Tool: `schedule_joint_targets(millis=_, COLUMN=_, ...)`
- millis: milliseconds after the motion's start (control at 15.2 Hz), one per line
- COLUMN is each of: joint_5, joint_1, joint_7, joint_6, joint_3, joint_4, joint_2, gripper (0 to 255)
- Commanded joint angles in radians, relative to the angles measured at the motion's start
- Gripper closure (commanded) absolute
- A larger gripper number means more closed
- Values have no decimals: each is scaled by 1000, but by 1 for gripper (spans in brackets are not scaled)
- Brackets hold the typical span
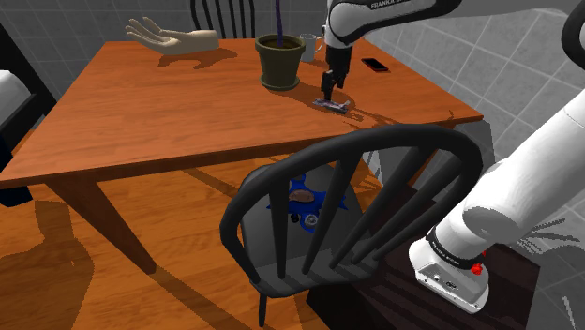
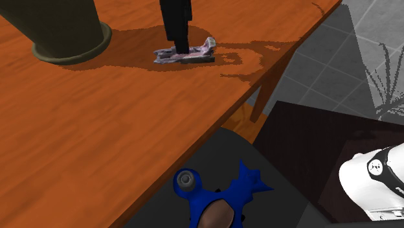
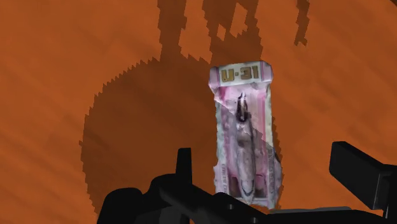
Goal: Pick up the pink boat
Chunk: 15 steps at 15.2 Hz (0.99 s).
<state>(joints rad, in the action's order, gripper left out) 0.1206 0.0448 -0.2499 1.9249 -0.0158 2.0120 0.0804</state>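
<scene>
The pink boat point(image 1: 336, 104) is a small flat toy with a grey hull and a "U-31" plate at one end. It lies on the wooden table point(image 1: 141, 112), near the edge at the shoulder view's right. My black gripper point(image 1: 329, 94) stands upright directly over it. In the second exterior view the gripper point(image 2: 180, 46) reaches down to the boat point(image 2: 188, 56). In the wrist view the fingers point(image 3: 184, 167) stand apart on either side of the boat point(image 3: 245, 137), and the gripper point(image 3: 266, 154) is open and not clasping it.
A dark plant pot point(image 1: 279, 58) stands just behind the gripper, with a mug point(image 1: 309, 45) and a dark phone point(image 1: 375, 65) further back. A model hand point(image 1: 178, 40) lies at the far left. A black spindle chair point(image 1: 375, 178) carrying a blue toy point(image 2: 220, 194) stands before the table.
</scene>
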Motion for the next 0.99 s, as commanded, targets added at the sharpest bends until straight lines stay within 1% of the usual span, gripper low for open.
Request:
schedule_joint_targets(millis=0, joint_5=5, joint_1=1, joint_7=-4, joint_6=25, joint_3=-1, joint_4=6, joint_2=-20, gripper=0)
schedule_joint_targets(millis=330, joint_5=8, joint_1=2, joint_7=4, joint_6=90, joint_3=-2, joint_4=55, joint_2=-36, gripper=0)
schedule_joint_targets(millis=462, joint_5=9, joint_1=2, joint_7=5, joint_6=98, joint_3=-2, joint_4=61, joint_2=-39, gripper=0)
schedule_joint_targets(millis=528, joint_5=8, joint_1=1, joint_7=6, joint_6=95, joint_3=-1, joint_4=56, joint_2=-41, gripper=255)
schedule_joint_targets(millis=924, joint_5=8, joint_1=1, joint_7=5, joint_6=94, joint_3=-1, joint_4=55, joint_2=-40, gripper=255)
